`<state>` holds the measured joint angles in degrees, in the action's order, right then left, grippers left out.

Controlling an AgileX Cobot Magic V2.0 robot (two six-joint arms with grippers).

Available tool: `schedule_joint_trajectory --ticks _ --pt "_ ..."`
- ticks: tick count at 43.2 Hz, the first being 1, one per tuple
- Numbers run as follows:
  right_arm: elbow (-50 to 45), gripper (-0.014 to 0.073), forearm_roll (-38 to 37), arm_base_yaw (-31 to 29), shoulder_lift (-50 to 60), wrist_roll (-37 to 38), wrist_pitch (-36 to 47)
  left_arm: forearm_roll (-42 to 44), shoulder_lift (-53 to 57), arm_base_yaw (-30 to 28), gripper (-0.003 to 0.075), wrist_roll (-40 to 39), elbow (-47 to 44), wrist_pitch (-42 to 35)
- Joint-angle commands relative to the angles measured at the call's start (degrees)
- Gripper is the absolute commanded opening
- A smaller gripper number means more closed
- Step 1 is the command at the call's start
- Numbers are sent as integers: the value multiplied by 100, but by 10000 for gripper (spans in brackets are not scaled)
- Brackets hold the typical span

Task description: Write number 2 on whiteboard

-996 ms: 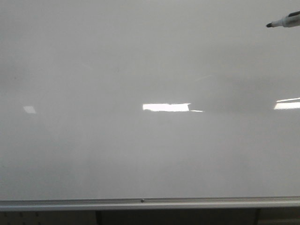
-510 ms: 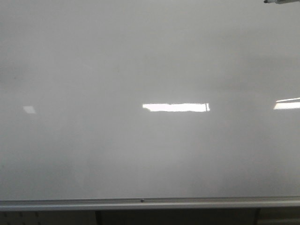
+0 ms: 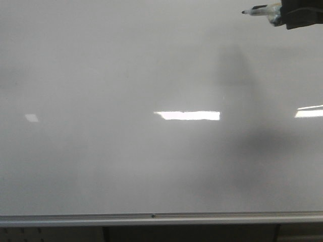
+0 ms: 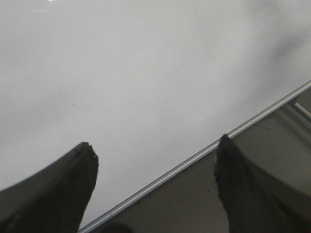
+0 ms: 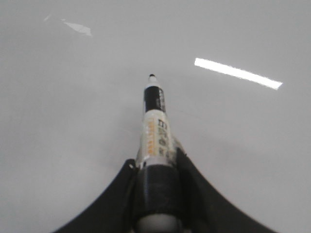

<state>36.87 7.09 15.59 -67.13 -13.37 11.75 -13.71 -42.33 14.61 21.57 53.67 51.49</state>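
The whiteboard (image 3: 126, 166) fills nearly the whole front view, glossy white-grey and bare; no number 2 shows on it in any view. At the top right, my right gripper (image 3: 283, 15) is shut on a black-tipped marker (image 3: 260, 10) whose tip points left. In the right wrist view the marker (image 5: 155, 126) sticks out from the gripper (image 5: 156, 160) toward the board (image 5: 73, 121); whether the tip touches it is unclear. My left gripper (image 4: 155, 143) is open and empty over the board's lower edge (image 4: 194, 160), and is out of the front view.
A thin silver rail (image 3: 151, 218) runs along the board's bottom, with a dark frame (image 3: 192, 233) below it. Bright rectangular light reflections (image 3: 187, 115) lie on the board's middle and right edge. A soft shadow (image 3: 237, 70) falls below the marker.
The marker rose almost out of the top of the view, then came back further left with the right gripper now showing. Its shadow on the board has shifted.
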Motion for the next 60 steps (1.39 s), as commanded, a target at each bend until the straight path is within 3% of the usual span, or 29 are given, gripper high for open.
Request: schedule_joint_trajectory --ticks 1,13,22,33,48,60 --pt "403 33 -89 -7 -173 -78 553 -134 24 -5 494 -65 128 -404" --pt "916 33 -89 -147 -743 -90 356 -134 24 -5 494 -65 128 -404" --pt "1012 33 -83 -624 -777 -90 -410 -134 12 -5 494 -65 128 -440" --pt "1007 33 -59 -561 -808 -90 -1570 -134 12 -5 494 -65 128 -518" --pt "1012 33 -59 -182 -1140 -90 -1554 -134 12 -5 494 -65 128 -518" --pt "1017 33 -65 -691 -1037 -90 -1827 -134 12 -5 494 -65 128 -518"
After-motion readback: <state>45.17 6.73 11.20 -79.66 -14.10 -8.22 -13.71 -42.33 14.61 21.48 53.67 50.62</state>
